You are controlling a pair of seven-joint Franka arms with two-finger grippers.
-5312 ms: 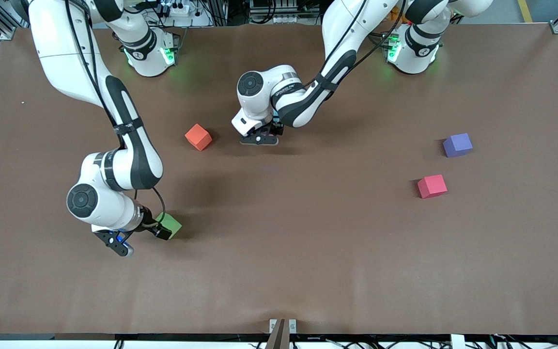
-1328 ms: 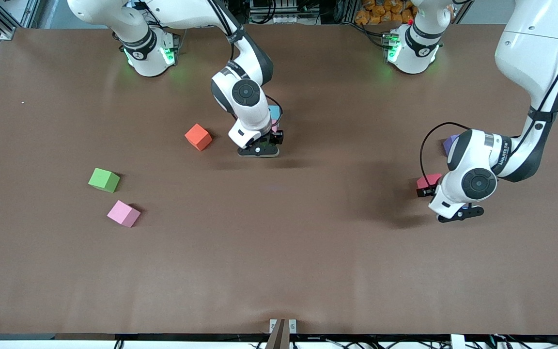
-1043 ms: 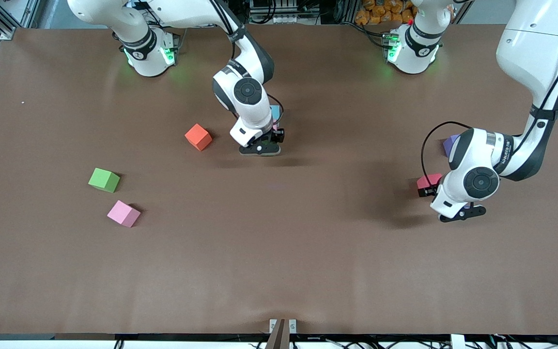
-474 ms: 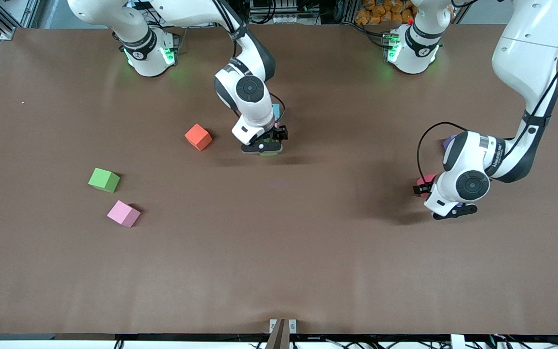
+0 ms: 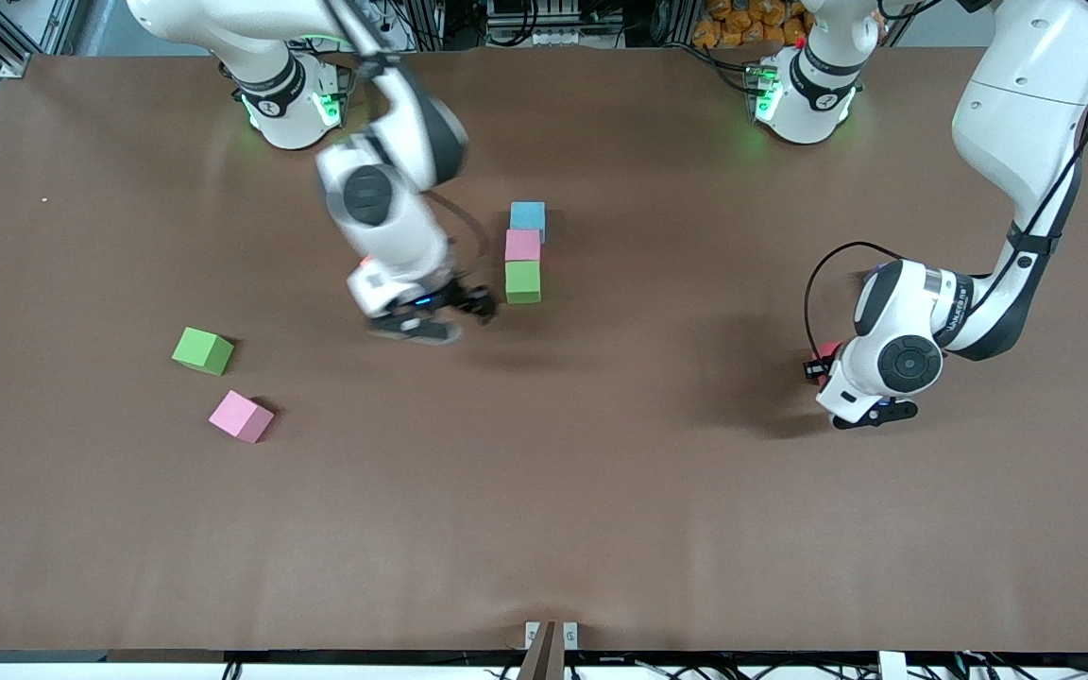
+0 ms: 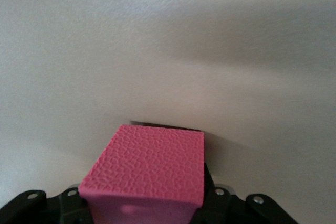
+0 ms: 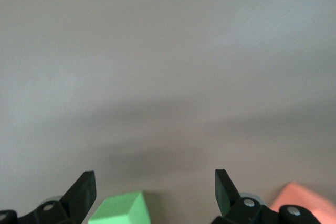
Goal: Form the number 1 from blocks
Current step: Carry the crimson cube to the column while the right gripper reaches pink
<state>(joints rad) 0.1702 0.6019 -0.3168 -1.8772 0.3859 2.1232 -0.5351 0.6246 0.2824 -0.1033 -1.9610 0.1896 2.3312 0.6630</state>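
Note:
Three blocks form a straight column mid-table: light blue (image 5: 527,216), pink (image 5: 522,246), and green (image 5: 522,281) nearest the front camera. My right gripper (image 5: 450,312) hangs open and empty beside that green block (image 7: 121,208), toward the right arm's end; its open jaws (image 7: 154,182) show in the right wrist view. The orange block (image 7: 302,203) lies under the right arm, which covers it in the front view. My left gripper (image 5: 816,366) is closing on the red block (image 5: 825,355) (image 6: 149,166) just above the table. The left arm covers the purple block.
A second green block (image 5: 202,350) and a second pink block (image 5: 241,416) lie loose toward the right arm's end, the pink one nearer the front camera. The brown table (image 5: 544,491) has broad bare room along its front.
The right gripper let go of the green block at the column's near end and swung off toward the right arm's end, over the orange block. The left gripper crept sideways around the red block.

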